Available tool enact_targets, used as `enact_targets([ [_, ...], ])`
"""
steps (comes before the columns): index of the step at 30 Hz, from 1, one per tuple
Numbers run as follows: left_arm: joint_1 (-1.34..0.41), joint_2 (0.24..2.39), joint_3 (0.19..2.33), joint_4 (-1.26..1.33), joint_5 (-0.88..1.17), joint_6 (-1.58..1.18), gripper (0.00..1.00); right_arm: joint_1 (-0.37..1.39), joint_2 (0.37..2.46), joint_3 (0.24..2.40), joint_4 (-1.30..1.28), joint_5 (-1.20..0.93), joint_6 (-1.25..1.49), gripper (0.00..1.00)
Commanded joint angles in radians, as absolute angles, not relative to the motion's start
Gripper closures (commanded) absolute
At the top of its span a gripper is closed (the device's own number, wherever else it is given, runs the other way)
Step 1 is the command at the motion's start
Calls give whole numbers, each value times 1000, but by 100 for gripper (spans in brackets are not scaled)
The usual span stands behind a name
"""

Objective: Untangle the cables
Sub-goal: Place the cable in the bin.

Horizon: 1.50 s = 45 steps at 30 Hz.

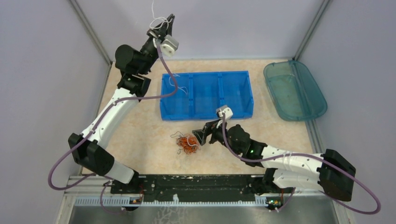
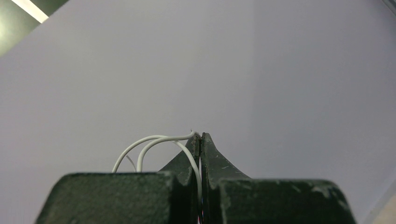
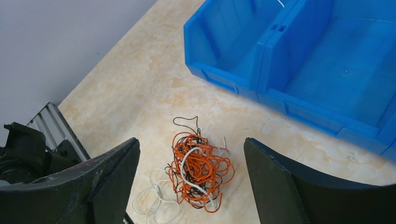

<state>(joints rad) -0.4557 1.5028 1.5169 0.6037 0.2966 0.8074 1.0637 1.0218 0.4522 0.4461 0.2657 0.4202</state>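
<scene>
The left claw [image 1: 163, 25] is raised at the back, a little left of centre, pinched shut on a white wire [image 2: 154, 141] whose loops arch upward from its tips. The right claw [image 3: 190, 144] hangs spread open over the tangle [image 3: 198, 170] on the desk [image 1: 140, 130], just near of the blue bin [image 1: 205, 114]. One wire looks freed. Most orange, black and white strands are knotted in a roundish clump with no clear long axis.

bin [image 3: 219, 77]: blue plastic, glossy, smooth | tray [image 1: 294, 91]: teal see-through plastic | table [image 3: 140, 79]: beige marbled, matt | cables [image 3: 198, 170]: smooth plastic coat | left gripper [image 2: 200, 137]: black, matt, grainy, scuffed
</scene>
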Motion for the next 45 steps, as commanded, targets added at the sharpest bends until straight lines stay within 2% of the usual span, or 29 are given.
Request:
enact_targets([
  [1,-446,1483,1538,416,273,739,100,1051,1014,485,465,269,418,17],
  [9,-445,1421,1370,93,295,687,100,1051,991,484,441,273,424,17],
  [23,-430,1448,1262,-17,255,620,99,1049,981,474,426,281,449,17],
  [26,-413,1501,1309,-14,261,550,98,1049,987,507,384,281,442,17],
  [33,-384,1667,1580,-141,269,455,98,1048,957,515,363,296,452,17],
  [37,-382,1727,1664,-294,252,432,94,1048,961,522,347,301,450,17],
  [45,-367,1795,1677,-573,216,438,96,1046,960,537,328,312,451,17],
])
